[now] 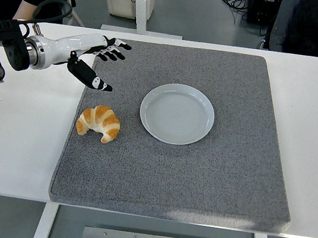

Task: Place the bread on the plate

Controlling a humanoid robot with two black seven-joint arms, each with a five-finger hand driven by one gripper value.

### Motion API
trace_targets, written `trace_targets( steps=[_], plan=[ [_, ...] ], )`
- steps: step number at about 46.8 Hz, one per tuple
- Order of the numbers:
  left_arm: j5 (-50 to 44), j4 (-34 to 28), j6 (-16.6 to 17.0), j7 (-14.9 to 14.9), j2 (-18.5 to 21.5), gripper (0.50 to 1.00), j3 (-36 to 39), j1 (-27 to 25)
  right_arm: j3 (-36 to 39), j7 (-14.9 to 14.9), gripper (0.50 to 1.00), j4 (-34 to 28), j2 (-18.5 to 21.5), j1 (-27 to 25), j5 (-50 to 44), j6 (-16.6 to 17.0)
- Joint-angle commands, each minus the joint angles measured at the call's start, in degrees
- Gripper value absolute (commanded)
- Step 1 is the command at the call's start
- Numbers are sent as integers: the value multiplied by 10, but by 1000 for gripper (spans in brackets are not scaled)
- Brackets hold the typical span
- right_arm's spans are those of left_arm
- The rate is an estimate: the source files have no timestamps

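One left hand upper left, fingers spread and empty, poised over the croissant; your plate waits center.

The hand has a glossy white shell that looks like hard plastic, with matt black fingers. Under it and to its right lies a grey mat, rough and felt-like. Just below the hand, the bread has a shiny golden-brown crust. The plate to its right is smooth, glazed, pale grey. The table is smooth, matt white.
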Motion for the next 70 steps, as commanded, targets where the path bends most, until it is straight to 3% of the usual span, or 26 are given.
trace_targets(
  steps=[1,12,25,56,70],
  plan=[
    [17,-15,0,0,10,864,2,4,0,0,1000,0,0,0,0,0],
    [70,-20,3,-2,24,864,-3,61,0,0,1000,0,0,0,0,0],
    [94,-19,22,-26,22,864,-28,121,0,0,1000,0,0,-1,0,1],
    [167,29,70,-83,-10,868,-31,171,0,0,1000,0,0,0,0,1],
    [169,42,76,-87,-22,868,-30,183,0,0,1000,0,0,0,0,0]
  ],
)
